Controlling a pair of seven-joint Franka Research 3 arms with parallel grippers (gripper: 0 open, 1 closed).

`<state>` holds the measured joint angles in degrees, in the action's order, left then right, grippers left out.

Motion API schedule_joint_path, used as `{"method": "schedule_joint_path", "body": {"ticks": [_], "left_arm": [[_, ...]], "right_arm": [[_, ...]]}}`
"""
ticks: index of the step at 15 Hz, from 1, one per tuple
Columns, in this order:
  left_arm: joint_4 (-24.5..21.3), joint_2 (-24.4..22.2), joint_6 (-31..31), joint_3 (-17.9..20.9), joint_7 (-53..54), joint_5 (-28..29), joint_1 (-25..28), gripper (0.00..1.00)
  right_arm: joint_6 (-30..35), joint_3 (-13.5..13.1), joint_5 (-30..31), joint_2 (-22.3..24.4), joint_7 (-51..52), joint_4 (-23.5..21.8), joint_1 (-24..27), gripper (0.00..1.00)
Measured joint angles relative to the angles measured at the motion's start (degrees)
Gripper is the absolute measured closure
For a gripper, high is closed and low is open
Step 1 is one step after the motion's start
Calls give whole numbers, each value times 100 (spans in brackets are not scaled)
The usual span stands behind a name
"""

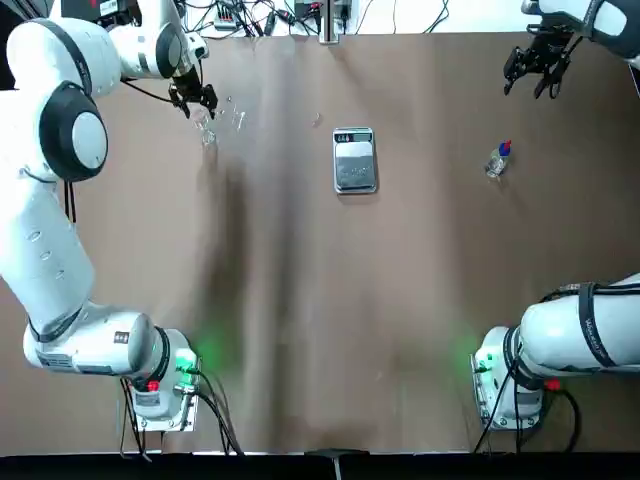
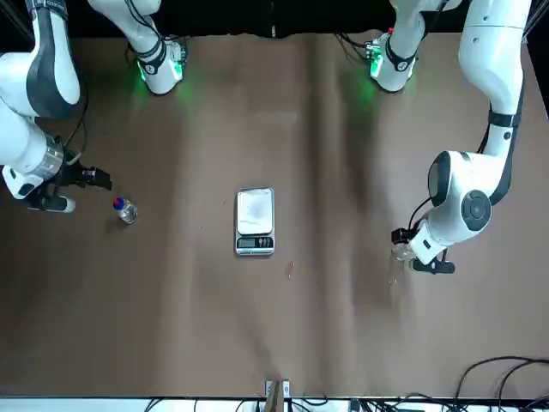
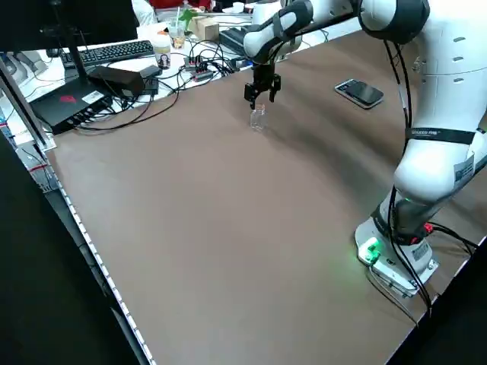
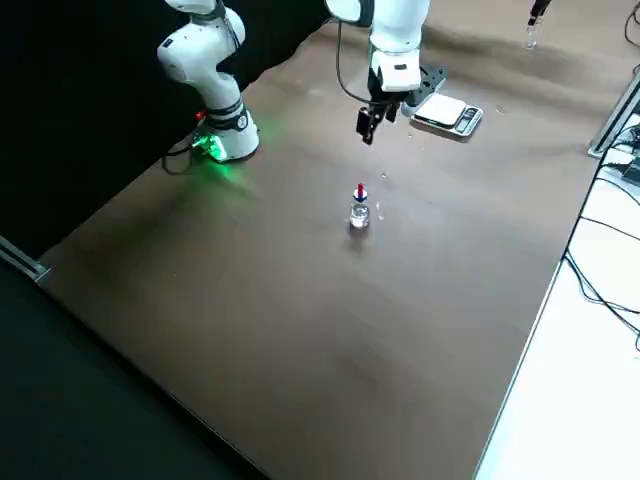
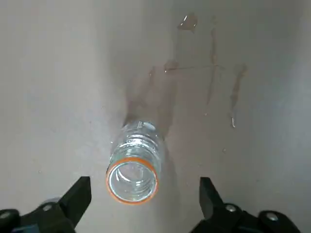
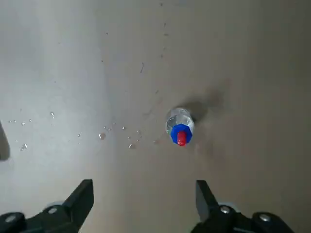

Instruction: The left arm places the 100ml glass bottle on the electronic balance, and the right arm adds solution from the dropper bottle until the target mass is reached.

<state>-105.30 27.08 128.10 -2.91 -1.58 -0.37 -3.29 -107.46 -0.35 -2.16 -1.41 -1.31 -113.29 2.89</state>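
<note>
The clear glass bottle (image 5: 133,170) with an orange rim stands upright and uncapped on the brown table, also seen as the glass bottle (image 1: 208,130) at the far left. My left gripper (image 1: 193,98) hangs open just above it, fingers either side of its mouth. The electronic balance (image 1: 355,160) lies bare at the table's far middle. The dropper bottle (image 1: 498,160), clear with a blue and red cap, stands at the far right. My right gripper (image 1: 535,70) hovers open above and beyond it, holding nothing.
Small water drops and streaks (image 5: 209,73) lie on the table near the glass bottle, and more drops (image 6: 102,136) near the dropper bottle. Cables and desk gear (image 3: 122,68) crowd the far edge. Both arm bases (image 1: 160,385) sit at the near edge.
</note>
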Motion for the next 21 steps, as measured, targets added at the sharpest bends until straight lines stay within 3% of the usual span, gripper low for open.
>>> {"method": "schedule_joint_path", "body": {"ticks": [1,5,7,9,17,21], "left_arm": [[-8,0,0,0,10,0,12,8],[-55,12,0,1,11,0,24,18],[-74,22,0,3,12,0,33,30],[-81,30,1,6,12,0,38,37],[-69,63,47,10,12,68,43,46],[-14,123,126,11,12,78,45,50]], "right_arm": [[-11,0,0,0,2,-21,41,17],[-340,-3,-2,-1,28,-409,249,23],[-566,-3,-3,-6,56,-620,342,27],[-703,-3,-4,-44,58,-718,373,43],[-1918,22,-5,-342,69,-1299,371,54],[-2184,22,-5,-513,82,-1479,371,53]]}}
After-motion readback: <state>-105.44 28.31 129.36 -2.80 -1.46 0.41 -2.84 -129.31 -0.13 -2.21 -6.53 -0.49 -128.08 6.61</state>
